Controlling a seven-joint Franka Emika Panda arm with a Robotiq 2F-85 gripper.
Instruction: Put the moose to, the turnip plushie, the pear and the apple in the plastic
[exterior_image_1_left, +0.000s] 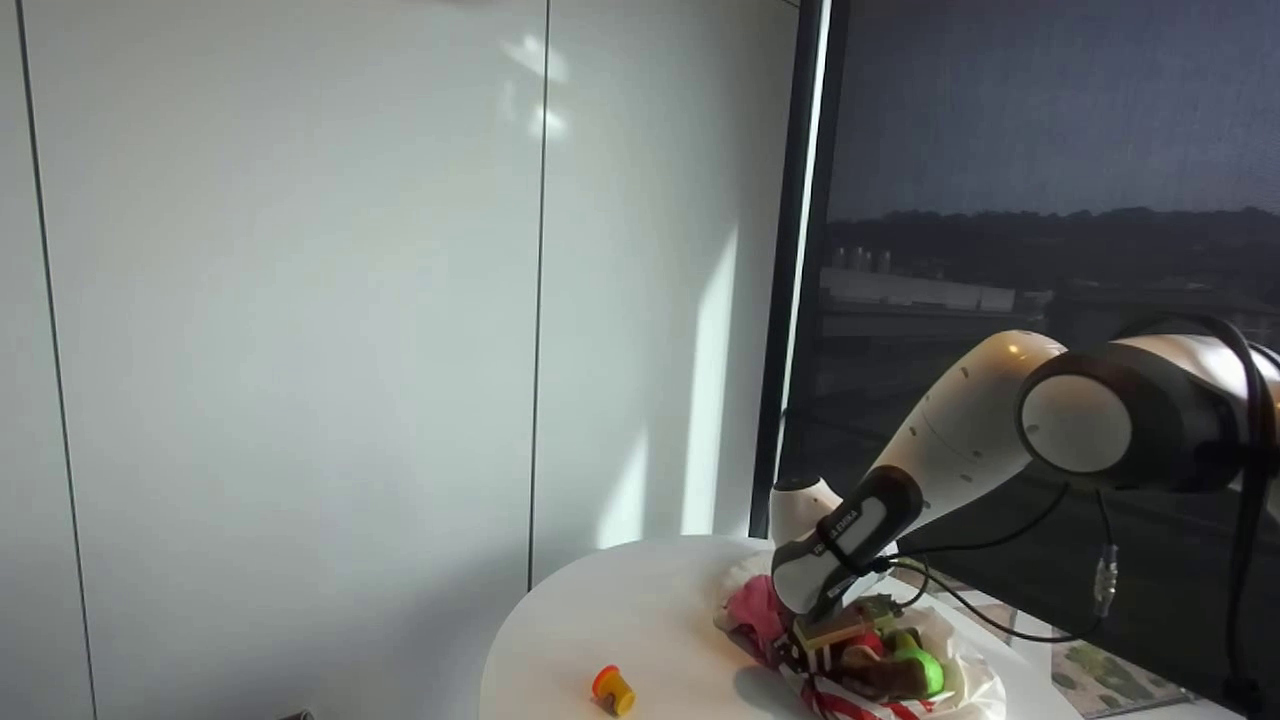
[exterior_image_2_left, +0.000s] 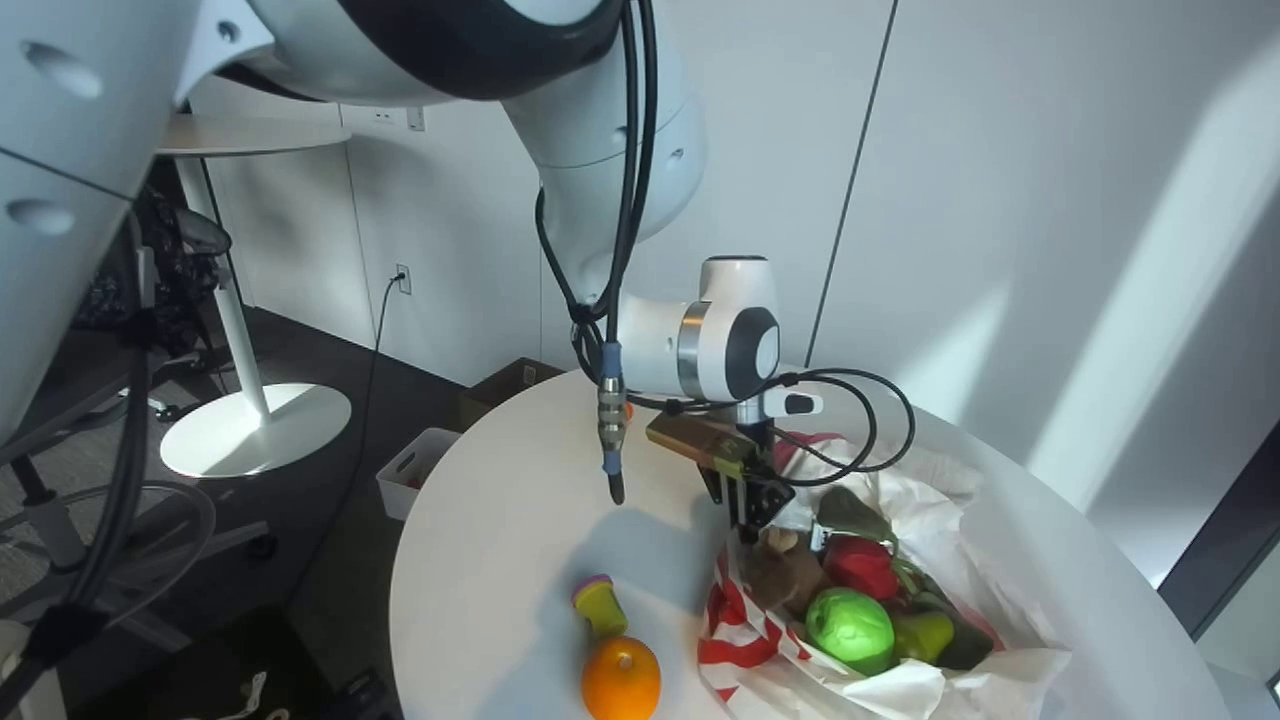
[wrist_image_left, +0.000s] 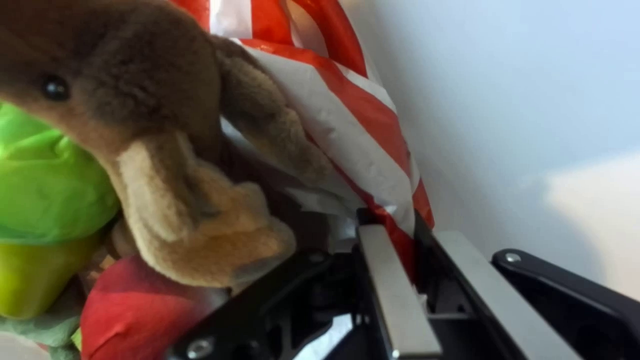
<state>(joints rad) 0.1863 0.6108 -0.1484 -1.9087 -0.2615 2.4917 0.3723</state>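
Note:
The plastic, a crinkled whitish bag with red stripes (exterior_image_2_left: 930, 500), lies open on the table in both exterior views; it also shows in the wrist view (wrist_image_left: 360, 145). The brown moose toy (wrist_image_left: 150, 85) lies in it, beside the fingers. A red apple-like thing (exterior_image_2_left: 860, 567), a green ball (exterior_image_2_left: 850, 630) and a yellow-green pear (exterior_image_2_left: 920, 638) lie in it too. I cannot tell which thing is the turnip plushie. My gripper (wrist_image_left: 395, 220) points down at the bag's edge beside the moose, its fingers close together on a red-striped fold. It also shows in an exterior view (exterior_image_2_left: 745, 530).
A small yellow tub (exterior_image_2_left: 600, 607) and an orange (exterior_image_2_left: 621, 680) stand on the round white table (exterior_image_2_left: 480, 560), outside the bag. The tub also shows in an exterior view (exterior_image_1_left: 613, 690). A pink thing (exterior_image_1_left: 755, 605) is at the bag's far end. Cables loop beside the wrist.

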